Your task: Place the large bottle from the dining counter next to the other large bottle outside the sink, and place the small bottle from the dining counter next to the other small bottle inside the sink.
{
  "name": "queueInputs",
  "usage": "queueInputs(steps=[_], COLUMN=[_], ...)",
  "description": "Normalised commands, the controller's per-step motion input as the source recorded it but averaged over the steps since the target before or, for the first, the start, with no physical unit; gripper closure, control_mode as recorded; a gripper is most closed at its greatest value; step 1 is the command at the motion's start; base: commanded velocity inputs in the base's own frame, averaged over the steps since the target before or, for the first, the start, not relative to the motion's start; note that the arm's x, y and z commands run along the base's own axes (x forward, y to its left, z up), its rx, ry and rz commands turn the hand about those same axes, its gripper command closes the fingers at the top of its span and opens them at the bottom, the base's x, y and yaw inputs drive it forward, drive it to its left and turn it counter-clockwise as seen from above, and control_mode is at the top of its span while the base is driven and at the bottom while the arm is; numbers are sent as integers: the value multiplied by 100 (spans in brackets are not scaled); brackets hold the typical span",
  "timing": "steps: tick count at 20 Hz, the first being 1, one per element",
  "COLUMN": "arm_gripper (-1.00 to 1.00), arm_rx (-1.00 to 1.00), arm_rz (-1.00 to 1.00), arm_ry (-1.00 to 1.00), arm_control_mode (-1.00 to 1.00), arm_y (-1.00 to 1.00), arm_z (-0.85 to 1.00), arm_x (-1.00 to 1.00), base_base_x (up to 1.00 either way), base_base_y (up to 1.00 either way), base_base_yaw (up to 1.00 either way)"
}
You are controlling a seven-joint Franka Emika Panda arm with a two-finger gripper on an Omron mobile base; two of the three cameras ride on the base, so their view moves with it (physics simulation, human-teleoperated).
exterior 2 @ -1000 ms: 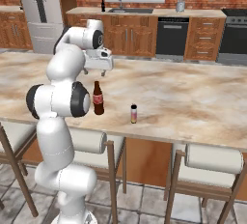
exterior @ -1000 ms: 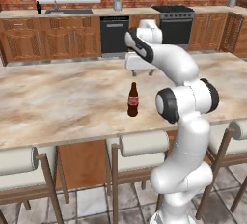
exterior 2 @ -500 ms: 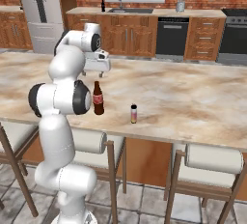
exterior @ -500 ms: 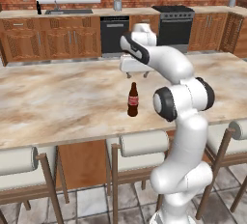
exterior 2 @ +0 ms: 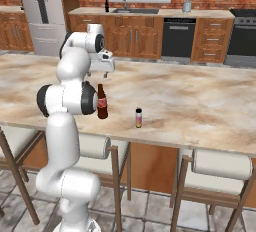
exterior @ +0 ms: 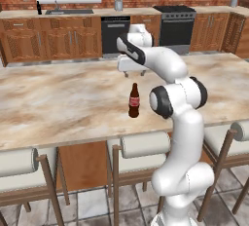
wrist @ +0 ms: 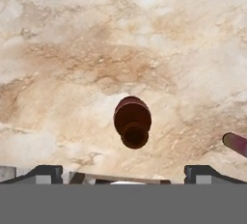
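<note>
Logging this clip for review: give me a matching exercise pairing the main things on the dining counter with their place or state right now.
Things:
1. tall dark-brown glass bottle with red label
2. small bottle with a dark cap
3. gripper
4. beige marble dining counter

Places or states:
A. open, above the counter, holding nothing
B. upright near the counter's front edge, beside the arm
C. carries both bottles
D. upright, apart from the taller bottle

Pairs: 1-B, 2-D, 3-A, 4-C
</note>
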Motion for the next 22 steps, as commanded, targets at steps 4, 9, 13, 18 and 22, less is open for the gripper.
queueInputs(steps=[4, 9, 13, 18, 22], arm_gripper=[-100, -100, -100, -100, -100], arm_rx=[-3, 0, 0, 0, 0], arm_rz=[-1, 0, 0, 0, 0], arm_ry=[7, 0, 3, 7, 6], arm_control_mode=[-100, -100, -100, -100, -100], arm_y=[0, 0, 0, 0, -1], arm_z=[0, -2, -1, -11, -16], arm_x=[33, 39, 2, -1, -8], base_base_x=[0, 0, 0, 0, 0], base_base_y=[0, 0, 0, 0, 0], base_base_yaw=[0, 0, 0, 0, 0])
